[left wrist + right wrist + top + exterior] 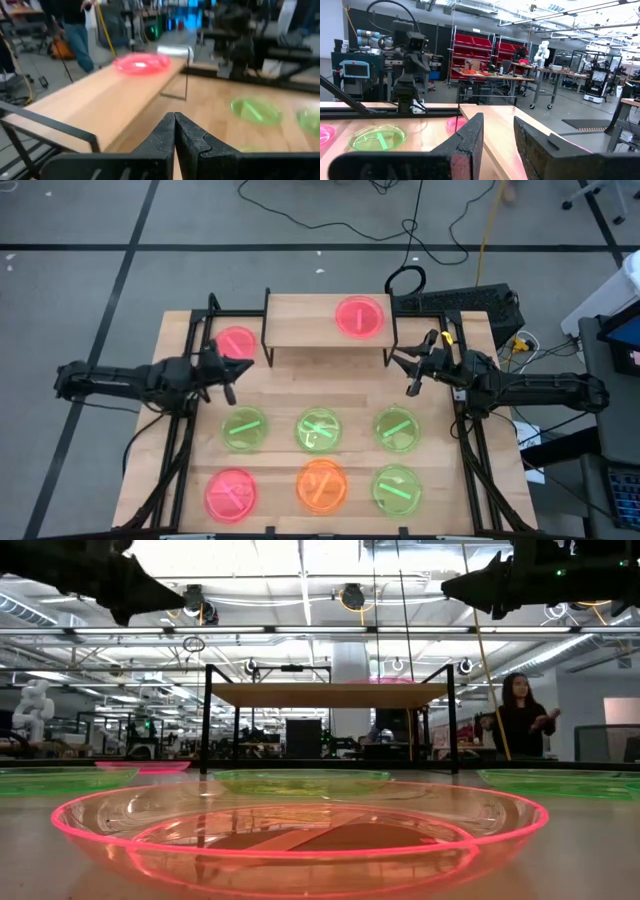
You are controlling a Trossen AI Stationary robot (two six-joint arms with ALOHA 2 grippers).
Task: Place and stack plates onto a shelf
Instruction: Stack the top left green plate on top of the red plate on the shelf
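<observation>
shelf (300,320): pink plate (360,316) at right end, left half bare; left gripper (232,370) closed empty, right gripper (408,367) parted, both flanking.

No readable text in any view.
No letters, numbers, brand marks or signs legible on the plates, shelf, arms, table or room gear; plates carry only plain bar or cross marks, not characters.
</observation>
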